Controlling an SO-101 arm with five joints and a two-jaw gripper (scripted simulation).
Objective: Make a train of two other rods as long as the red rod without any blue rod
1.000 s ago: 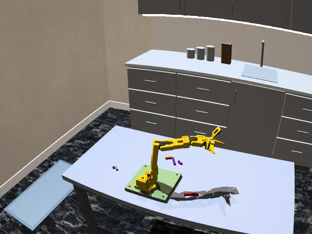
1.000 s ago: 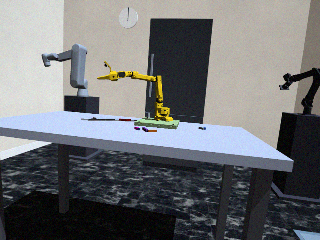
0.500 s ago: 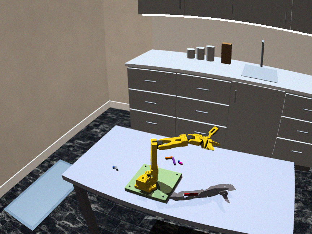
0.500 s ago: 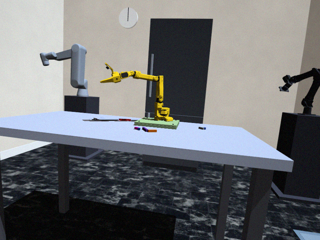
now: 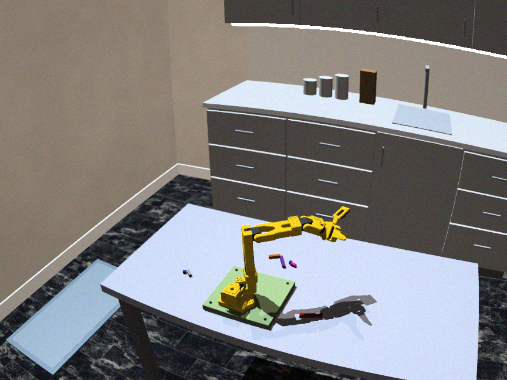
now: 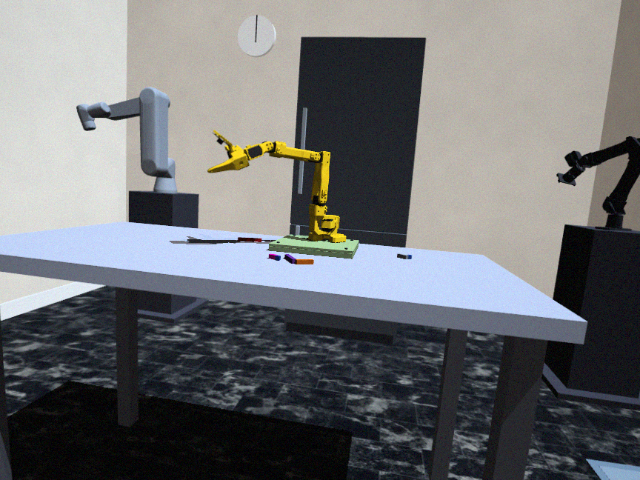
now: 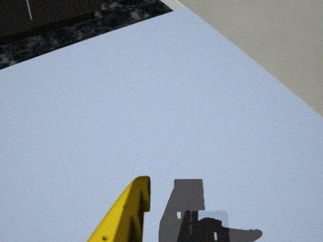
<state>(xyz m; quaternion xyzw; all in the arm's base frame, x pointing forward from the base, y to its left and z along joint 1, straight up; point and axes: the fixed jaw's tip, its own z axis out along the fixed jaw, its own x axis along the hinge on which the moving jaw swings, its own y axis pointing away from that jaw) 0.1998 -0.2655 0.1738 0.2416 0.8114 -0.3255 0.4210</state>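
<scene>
My gripper point(image 5: 340, 224) is open and empty, held high above the table; it also shows in the exterior view point(image 6: 221, 152). The red rod point(image 5: 310, 315) lies flat in the arm's shadow, right of the base; it also shows in the exterior view point(image 6: 249, 239). An orange rod point(image 5: 273, 256), a purple rod point(image 5: 282, 261) and a magenta rod point(image 5: 292, 263) lie close together beyond the base. A small blue rod point(image 5: 184, 271) touches a grey rod point(image 5: 189, 273) at the left. The wrist view shows only one yellow finger point(image 7: 125, 214), bare table and a shadow.
The green base plate point(image 5: 249, 296) holds the arm near the table's front edge. Kitchen cabinets point(image 5: 348, 163) stand behind the table. In the exterior view a grey robot arm point(image 6: 139, 134) and a black robot arm point(image 6: 610, 181) stand on pedestals off the table.
</scene>
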